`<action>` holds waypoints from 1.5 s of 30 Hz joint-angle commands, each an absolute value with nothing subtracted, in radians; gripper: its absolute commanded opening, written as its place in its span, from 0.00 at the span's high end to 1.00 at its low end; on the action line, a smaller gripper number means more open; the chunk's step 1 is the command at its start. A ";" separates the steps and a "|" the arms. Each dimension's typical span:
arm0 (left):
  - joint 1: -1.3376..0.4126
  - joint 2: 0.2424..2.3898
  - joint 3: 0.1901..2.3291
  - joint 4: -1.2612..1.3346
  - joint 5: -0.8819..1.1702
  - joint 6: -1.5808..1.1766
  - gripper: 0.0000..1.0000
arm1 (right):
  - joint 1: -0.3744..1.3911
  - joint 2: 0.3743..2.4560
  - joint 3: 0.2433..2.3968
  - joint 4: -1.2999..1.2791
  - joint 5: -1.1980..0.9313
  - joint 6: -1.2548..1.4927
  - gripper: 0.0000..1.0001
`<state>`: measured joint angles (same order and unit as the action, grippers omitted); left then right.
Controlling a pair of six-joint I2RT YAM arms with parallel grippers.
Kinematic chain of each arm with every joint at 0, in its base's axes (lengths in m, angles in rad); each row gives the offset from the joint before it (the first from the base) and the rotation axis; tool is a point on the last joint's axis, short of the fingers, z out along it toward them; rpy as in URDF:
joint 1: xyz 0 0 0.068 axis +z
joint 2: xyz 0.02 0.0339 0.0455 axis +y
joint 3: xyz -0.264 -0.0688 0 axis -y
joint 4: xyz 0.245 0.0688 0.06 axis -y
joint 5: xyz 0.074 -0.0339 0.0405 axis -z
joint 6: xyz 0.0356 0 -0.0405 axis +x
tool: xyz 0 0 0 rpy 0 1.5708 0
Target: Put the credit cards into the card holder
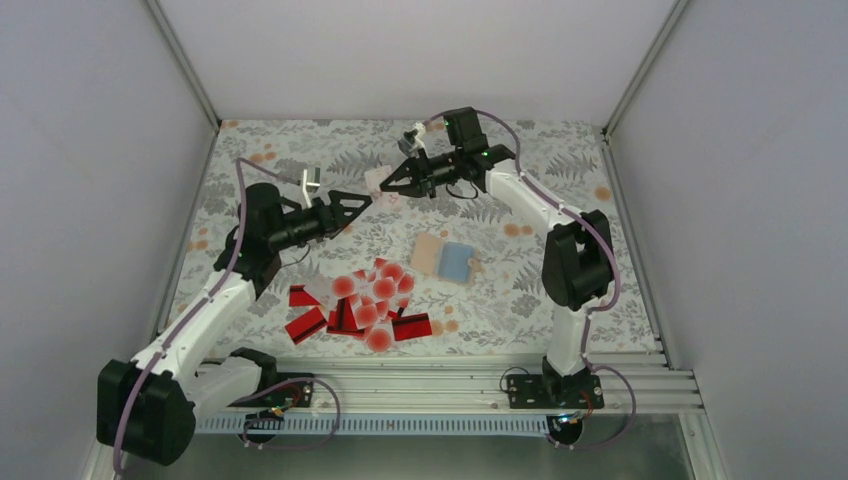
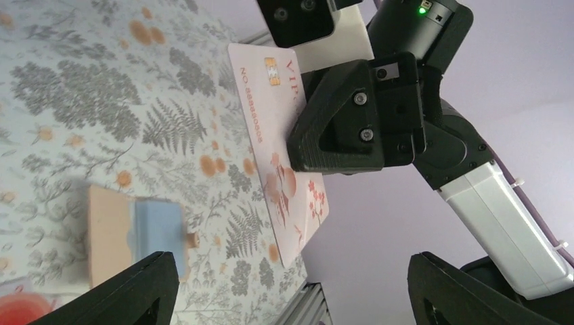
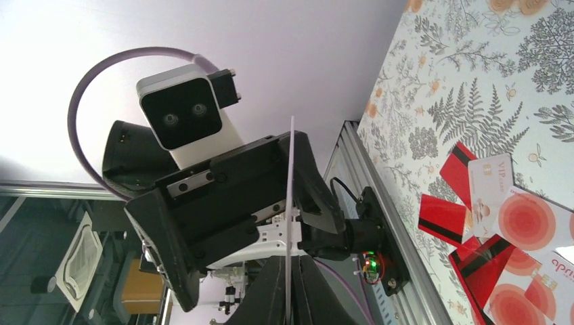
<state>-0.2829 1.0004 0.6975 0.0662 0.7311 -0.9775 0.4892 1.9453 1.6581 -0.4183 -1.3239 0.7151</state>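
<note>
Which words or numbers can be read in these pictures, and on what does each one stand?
"VIP": on the pale card that the right gripper holds.
"NO" and a row of digits, probably eights: the same card, under its chip.
"VIP": on a white card lying flat.
Print on the dotted cards: only partly readable.

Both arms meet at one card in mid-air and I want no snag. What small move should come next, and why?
Probably the left gripper should close on the card. Its fingers stand wide open, not touching the card, while the right gripper is shut on it. Then the right gripper could open and leave it to the left one.
</note>
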 commanded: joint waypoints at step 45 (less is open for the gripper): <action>-0.268 1.259 0.735 0.633 0.891 -1.226 0.97 | 0.501 1.898 1.778 -0.449 -1.377 0.758 0.96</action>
